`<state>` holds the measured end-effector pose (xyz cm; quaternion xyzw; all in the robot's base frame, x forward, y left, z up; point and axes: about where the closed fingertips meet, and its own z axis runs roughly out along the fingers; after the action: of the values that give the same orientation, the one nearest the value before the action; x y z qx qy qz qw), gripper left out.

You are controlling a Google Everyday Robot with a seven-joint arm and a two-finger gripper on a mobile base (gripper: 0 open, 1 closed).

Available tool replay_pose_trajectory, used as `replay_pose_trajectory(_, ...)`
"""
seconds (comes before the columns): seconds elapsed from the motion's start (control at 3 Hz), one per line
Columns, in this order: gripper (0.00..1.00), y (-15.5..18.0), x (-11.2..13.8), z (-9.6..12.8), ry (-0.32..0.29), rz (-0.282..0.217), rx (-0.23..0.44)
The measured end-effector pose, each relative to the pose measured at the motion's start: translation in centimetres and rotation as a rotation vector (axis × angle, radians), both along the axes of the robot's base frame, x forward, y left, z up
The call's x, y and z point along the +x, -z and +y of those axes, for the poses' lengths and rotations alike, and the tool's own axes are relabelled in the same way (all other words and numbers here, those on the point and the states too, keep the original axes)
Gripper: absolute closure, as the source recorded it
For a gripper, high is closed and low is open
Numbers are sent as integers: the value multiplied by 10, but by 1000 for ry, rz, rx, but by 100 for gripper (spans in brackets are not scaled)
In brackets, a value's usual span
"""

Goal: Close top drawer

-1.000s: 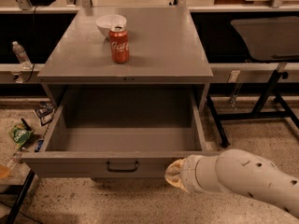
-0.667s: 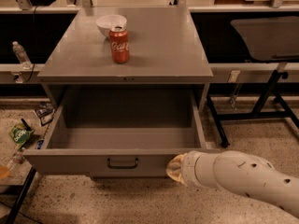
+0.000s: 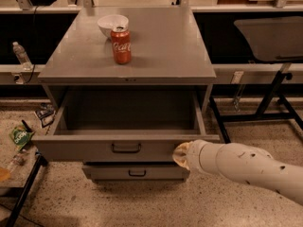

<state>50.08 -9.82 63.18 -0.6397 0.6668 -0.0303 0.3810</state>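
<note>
The grey tabletop (image 3: 161, 46) is sitting above the top drawer (image 3: 85, 148), which is hanging well out beneath the front edge. The white arm (image 3: 241, 167) is reaching in below the front right corner. Its gripper (image 3: 181, 155) is resting against the right end of the drawer's front, and I cannot tell its grip. A red can (image 3: 121, 45) is standing just left of the middle, with a white bowl (image 3: 112, 25) just behind it.

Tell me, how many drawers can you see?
2. The top drawer stands open, with the gripper at the right end of its front. A lower drawer peeks out just beneath it. More may be hidden under there.
</note>
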Motion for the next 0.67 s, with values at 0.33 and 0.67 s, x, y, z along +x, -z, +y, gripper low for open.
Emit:
replay_pose_trajectory(0.33,100,7,29,-6,-8,-23,1)
replay_pose_trajectory(0.67,100,14,60,-10,-24,-35,9)
